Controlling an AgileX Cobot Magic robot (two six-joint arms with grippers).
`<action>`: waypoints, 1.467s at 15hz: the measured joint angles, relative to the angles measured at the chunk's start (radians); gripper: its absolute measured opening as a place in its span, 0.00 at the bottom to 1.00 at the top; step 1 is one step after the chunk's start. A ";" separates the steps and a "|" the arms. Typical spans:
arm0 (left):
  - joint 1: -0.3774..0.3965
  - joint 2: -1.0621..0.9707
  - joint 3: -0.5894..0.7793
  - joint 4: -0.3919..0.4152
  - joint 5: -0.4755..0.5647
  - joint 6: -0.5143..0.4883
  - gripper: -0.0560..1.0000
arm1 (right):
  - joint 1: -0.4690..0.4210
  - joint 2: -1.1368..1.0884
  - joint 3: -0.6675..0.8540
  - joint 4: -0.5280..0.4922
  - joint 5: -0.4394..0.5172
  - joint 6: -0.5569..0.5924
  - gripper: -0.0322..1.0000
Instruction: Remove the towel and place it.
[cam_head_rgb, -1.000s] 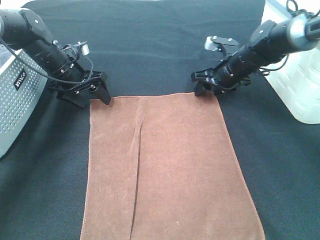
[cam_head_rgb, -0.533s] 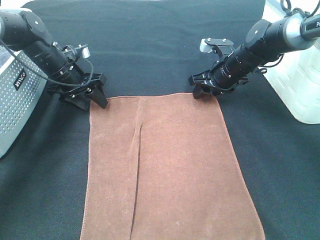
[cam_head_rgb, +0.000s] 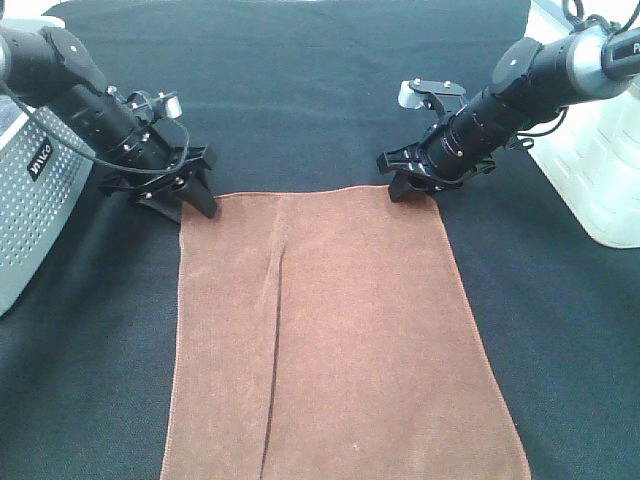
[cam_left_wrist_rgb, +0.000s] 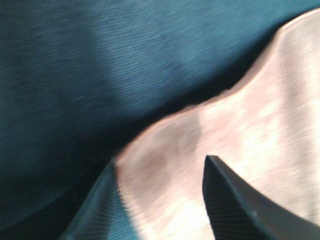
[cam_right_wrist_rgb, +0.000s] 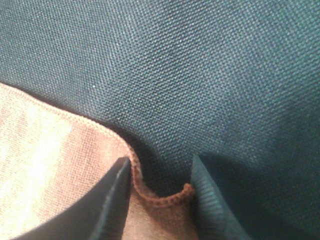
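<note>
Judging the towel (cam_head_rgb: 340, 330) soft, light and limp, we favour pinching its two far corners. It lies flat from the table cloth's (cam_head_rgb: 300, 80) middle to its near edge. The left gripper (cam_head_rgb: 198, 203) straddles one corner, jaws apart; the right gripper (cam_right_wrist_rgb: 160, 195) bunches the other, and we cannot tell if it grips. The basket (cam_head_rgb: 40, 210) at the left edge and the white bin (cam_head_rgb: 600, 180) at the right block nothing.

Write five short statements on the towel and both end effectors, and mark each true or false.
The towel lies spread flat on the black cloth. True.
The left end effector hovers over the towel's middle. False: it sits at the far left corner.
The right end effector straddles the towel's far right corner. True.
The towel is bundled inside a container. False: it lies flat, beside the perforated basket.
A crease runs lengthwise down the towel. True.
</note>
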 joint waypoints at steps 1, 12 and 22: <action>0.000 0.005 0.000 -0.023 0.000 0.009 0.52 | 0.000 0.000 0.000 0.000 0.001 0.000 0.38; -0.028 0.006 0.001 0.008 -0.060 0.026 0.07 | 0.005 0.000 0.004 -0.044 -0.004 0.028 0.03; -0.038 0.042 -0.229 0.107 -0.419 0.026 0.06 | 0.007 -0.013 -0.220 -0.208 -0.245 0.044 0.03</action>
